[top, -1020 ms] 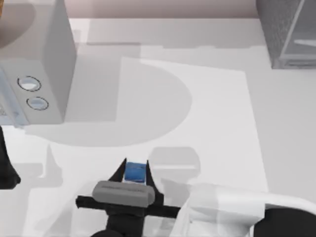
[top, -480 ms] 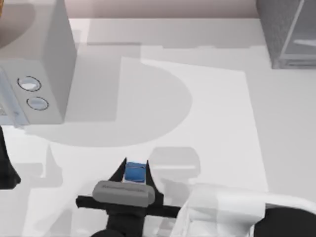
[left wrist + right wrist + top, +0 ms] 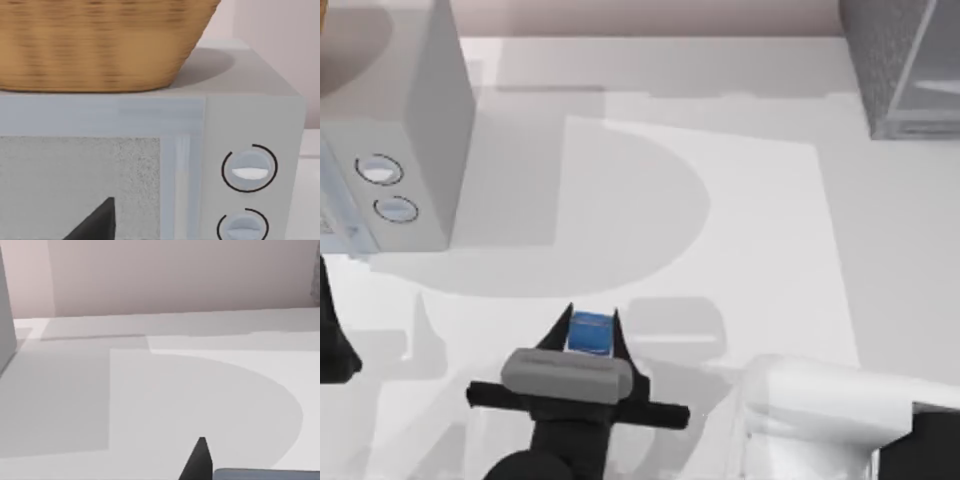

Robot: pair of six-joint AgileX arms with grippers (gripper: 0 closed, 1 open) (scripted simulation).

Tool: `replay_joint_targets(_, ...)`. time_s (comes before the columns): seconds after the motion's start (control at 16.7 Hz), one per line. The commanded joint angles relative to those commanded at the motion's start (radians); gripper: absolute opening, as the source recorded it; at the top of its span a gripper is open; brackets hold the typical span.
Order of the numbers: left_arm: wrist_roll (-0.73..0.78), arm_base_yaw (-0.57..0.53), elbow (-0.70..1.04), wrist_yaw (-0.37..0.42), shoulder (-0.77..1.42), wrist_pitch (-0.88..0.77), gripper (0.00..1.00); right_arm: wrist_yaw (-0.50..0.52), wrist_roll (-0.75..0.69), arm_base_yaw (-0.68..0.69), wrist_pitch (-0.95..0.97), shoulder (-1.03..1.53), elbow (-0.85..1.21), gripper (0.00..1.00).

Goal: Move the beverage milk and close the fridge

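Top view: the right gripper [image 3: 590, 335], low and left of centre, has its fingers pinching the beverage milk [image 3: 590, 333] above the table [image 3: 740, 230]. The fridge [image 3: 905, 65] sits upper right. The left gripper's finger state cannot be told; a wicker basket [image 3: 100, 45] tops the microwave [image 3: 240, 120].

Blue beverage milk [image 3: 590, 333] near table's front; speckled fridge [image 3: 900, 65] far right

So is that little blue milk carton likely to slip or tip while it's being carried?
Probably not much. The beverage milk looks boxy with flat sides, so the right gripper, whose fingers flank it, likely gets a firm hold. It seems small beside the fridge, so likely light. Flat faces suggest it won't roll, though a carton may dent if squeezed.
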Motion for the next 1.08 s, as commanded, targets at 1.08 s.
replay_joint_targets(1.08, 0.000, 0.000, 0.000, 0.000, 0.000, 0.000, 1.00, -0.697, -0.042, -0.627, -0.032, -0.435, -0.324, 0.00)
